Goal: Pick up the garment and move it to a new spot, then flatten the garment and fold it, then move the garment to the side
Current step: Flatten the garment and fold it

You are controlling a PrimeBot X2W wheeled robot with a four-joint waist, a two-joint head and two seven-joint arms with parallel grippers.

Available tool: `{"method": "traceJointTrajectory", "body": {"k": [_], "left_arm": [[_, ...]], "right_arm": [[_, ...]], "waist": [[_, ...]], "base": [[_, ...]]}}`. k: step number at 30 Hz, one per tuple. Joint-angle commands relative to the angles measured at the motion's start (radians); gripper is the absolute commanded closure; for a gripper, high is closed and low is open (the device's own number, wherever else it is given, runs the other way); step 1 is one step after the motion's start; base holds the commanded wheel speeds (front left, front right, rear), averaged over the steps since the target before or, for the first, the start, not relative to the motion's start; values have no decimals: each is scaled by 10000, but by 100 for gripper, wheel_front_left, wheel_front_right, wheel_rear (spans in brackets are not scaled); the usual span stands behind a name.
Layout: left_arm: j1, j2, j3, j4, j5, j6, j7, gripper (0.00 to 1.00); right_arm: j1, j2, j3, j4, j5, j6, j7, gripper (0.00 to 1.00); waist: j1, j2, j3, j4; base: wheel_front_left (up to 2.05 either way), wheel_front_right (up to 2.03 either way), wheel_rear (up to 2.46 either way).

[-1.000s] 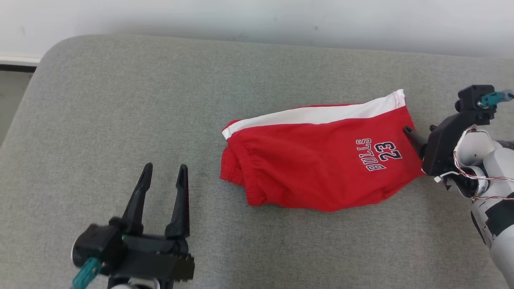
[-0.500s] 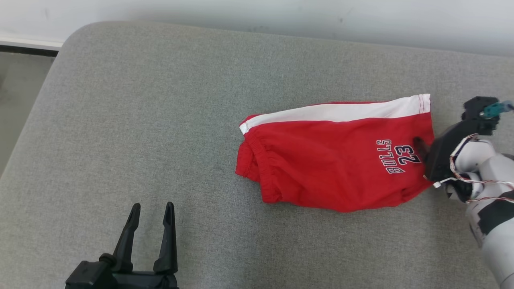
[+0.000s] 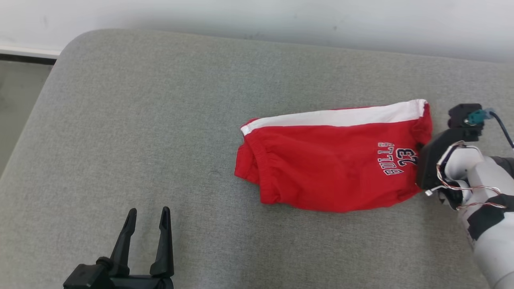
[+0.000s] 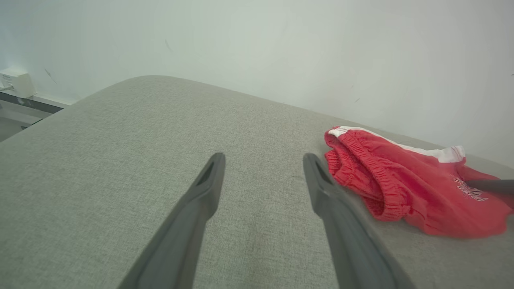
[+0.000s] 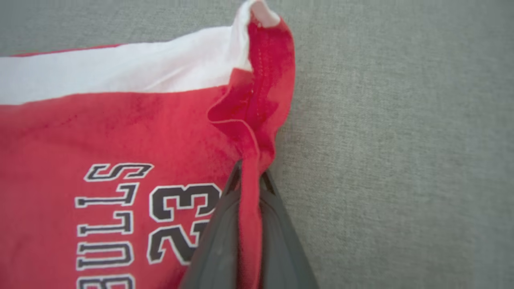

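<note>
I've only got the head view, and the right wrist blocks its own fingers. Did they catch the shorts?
Observer: Yes. The right wrist view shows the right gripper shut on the red shorts, with cloth pinched between its fingers.
Operator: Where on them?
Observer: On the leg hem, just below the white stripe, beside the "23" print.
Operator: Is the far end lifted?
Observer: No. From the left wrist view's low angle, the waistband lies on the cushion.
</note>
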Motion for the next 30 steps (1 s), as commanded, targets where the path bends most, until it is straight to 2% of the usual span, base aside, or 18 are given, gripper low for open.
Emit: {"method": "traceJointTrajectory", "body": {"k": [1,5,12,16,21,25,30], "left_arm": [[128,-9,25,6,-45,44,1,0],[236,-7,4,45,-62,31,1,0],[321,-6,-140,1,-59,80,1,0],[384,-6,-235,-25,-60,131,1,0],[392,-7,-265,8,-115,148,0,0],[376,-7,-305,58,-184,159,0,0],[340,-7,-343,91,-297,141,0,0]], "right_arm": [[302,-220,-48,57,-79,-51,-22,100],[378,-630,-213,-417,-331,-43,-190,100],[836,-1449,-551,-1380,-925,-42,122,100],[1108,-1591,-808,-2212,-1458,-40,503,100],[1442,-946,-751,-3678,-1735,-40,1241,100],[1689,-313,-312,-4881,-1559,-40,1951,100],[1848,353,194,-5745,-1479,-40,2622,100]], "waist": [[-2,-1,-167,-153],[-2,-1,-466,-398],[-2,-1,-874,-678],[-2,-1,-985,-748],[-2,-1,-1045,-775],[-2,-1,-1053,-722],[-2,-1,-1003,-561]], "base": [[0,0,0],[0,0,0],[0,0,0],[0,0,0],[0,0,0],[0,0,0],[0,0,0]]}}
